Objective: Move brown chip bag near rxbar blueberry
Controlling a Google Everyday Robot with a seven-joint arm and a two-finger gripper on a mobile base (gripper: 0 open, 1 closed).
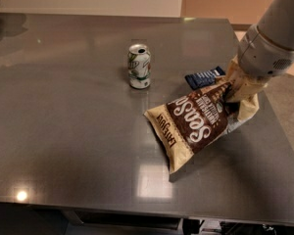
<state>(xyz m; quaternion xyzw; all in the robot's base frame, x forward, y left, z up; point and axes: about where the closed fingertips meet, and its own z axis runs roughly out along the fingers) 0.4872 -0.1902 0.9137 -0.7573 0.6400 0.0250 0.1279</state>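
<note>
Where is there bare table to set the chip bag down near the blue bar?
Bare table spreads left of the soda can and along the front edge below the brown chip bag; a strip lies between can and rxbar blueberry. Crowded at right: the gripper holds the bag's end beside the bar.
</note>
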